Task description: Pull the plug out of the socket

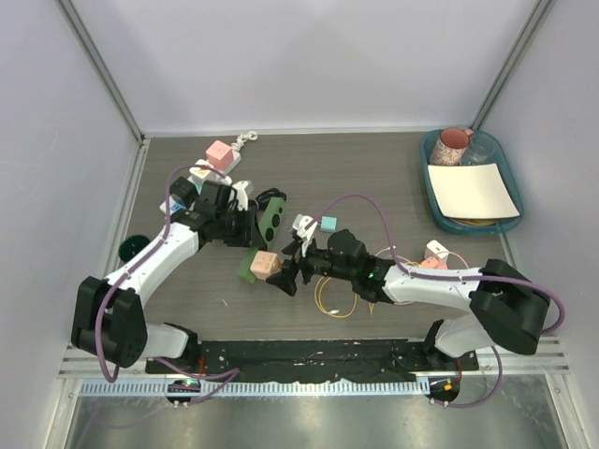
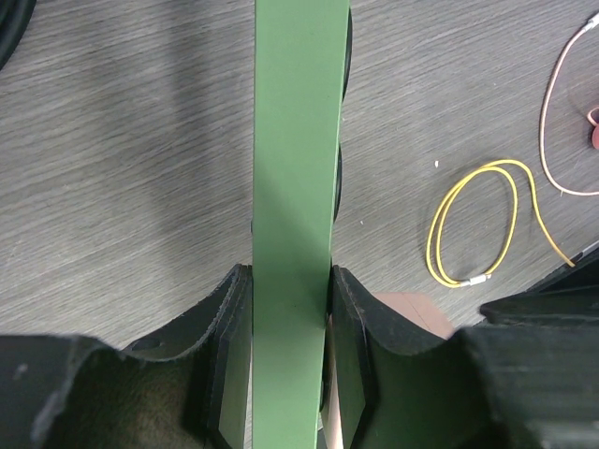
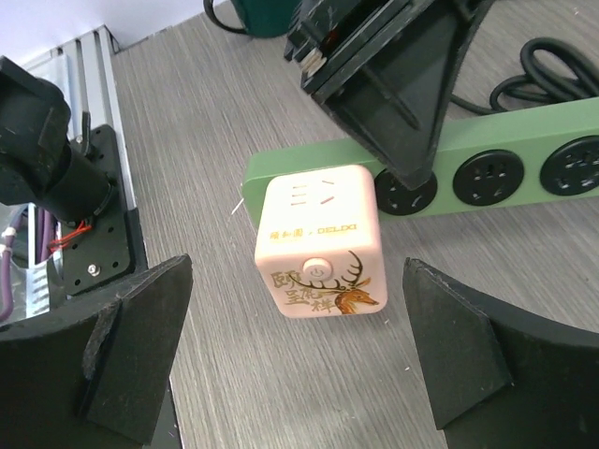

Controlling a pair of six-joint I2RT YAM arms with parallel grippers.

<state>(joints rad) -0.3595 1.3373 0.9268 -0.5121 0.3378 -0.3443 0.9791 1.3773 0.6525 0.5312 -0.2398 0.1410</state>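
Observation:
The socket is a green power strip (image 1: 259,245) held up off the table, with round black outlets (image 3: 492,174) along it. My left gripper (image 2: 290,309) is shut on the strip's (image 2: 295,187) outlet face and back. The plug is a pink cube adapter (image 3: 318,243) with a deer picture, sitting against the strip's (image 3: 524,150) near end. My right gripper (image 3: 295,346) is open, its fingertips (image 3: 140,337) on either side of the cube and a little short of it, touching nothing. From above, the cube (image 1: 265,264) lies just left of my right gripper (image 1: 285,271).
A yellow cable loop (image 1: 332,299) lies near the right arm. A blue tray (image 1: 432,192) with white paper and a pink cup stands at the back right. Another pink cube (image 1: 220,154) lies at the back left, a teal block (image 1: 328,224) mid-table and a dark green cup (image 1: 136,248) far left.

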